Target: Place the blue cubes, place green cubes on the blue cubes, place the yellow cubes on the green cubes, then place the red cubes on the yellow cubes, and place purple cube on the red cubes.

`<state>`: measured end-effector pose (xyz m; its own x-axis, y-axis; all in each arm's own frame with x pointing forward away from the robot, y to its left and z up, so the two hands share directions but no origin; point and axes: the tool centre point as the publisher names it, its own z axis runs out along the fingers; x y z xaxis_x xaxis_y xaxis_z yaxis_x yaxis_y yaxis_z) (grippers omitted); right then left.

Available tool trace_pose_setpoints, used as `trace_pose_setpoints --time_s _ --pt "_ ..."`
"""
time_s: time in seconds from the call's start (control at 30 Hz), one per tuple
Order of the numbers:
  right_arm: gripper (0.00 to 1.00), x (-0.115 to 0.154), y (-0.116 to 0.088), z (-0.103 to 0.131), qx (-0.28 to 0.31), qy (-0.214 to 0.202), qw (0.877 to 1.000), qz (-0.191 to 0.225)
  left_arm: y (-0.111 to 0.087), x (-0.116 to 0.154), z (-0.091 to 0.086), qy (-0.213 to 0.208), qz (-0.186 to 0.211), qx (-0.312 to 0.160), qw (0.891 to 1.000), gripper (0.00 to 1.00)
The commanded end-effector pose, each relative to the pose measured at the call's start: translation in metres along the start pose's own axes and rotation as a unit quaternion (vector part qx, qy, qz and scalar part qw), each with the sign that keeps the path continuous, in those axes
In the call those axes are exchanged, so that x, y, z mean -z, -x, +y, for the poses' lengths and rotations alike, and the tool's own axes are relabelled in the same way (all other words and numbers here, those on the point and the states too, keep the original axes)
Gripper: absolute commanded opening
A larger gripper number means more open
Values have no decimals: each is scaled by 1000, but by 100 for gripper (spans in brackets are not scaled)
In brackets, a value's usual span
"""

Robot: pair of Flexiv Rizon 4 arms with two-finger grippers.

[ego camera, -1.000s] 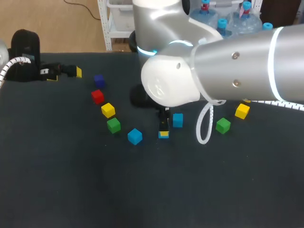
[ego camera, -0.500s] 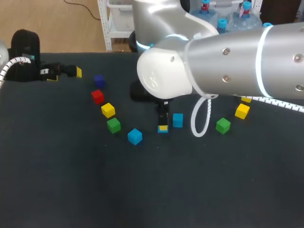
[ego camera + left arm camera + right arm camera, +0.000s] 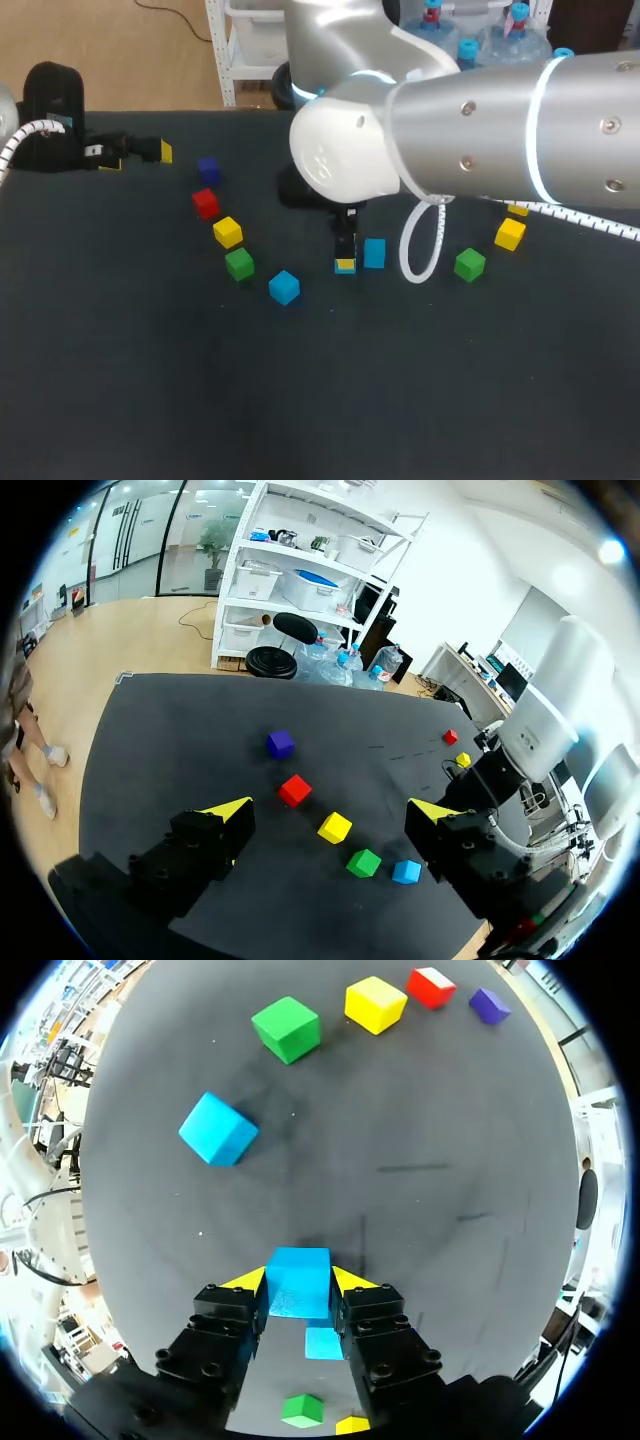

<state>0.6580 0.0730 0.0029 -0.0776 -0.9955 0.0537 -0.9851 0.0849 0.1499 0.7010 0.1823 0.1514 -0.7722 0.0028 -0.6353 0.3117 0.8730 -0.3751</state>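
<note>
As left claw (image 3: 330, 810) gapes, right claw (image 3: 299, 1282) grips cube (image 3: 298, 1268).

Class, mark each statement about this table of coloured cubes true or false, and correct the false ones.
1. The right gripper is shut on a blue cube. True.
2. The left gripper holds the red cube. False: it is open and empty, and the red cube lies on the table.
3. The purple cube lies beside the red cube. True.
4. A green cube is stacked on a blue one. False: nothing is stacked. That green cube and the other green cube both sit directly on the table.
</note>
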Motion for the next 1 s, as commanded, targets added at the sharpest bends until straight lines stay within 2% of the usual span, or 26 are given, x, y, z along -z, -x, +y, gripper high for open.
trace_pose_setpoints --time_s 0.03,0.37,1.0 --pt "0 0 1 -6 -1 2 1000 -1 -1 0 2 -5 -3 -1 1000 100" --pt "0 -1 1 -12 -1 1 1000 -2 -1 0 2 -5 -3 -1 1000 100" --pt "0 0 -4 -8 -5 2 1000 -5 -1 0 2 -5 -3 -1 1000 100"
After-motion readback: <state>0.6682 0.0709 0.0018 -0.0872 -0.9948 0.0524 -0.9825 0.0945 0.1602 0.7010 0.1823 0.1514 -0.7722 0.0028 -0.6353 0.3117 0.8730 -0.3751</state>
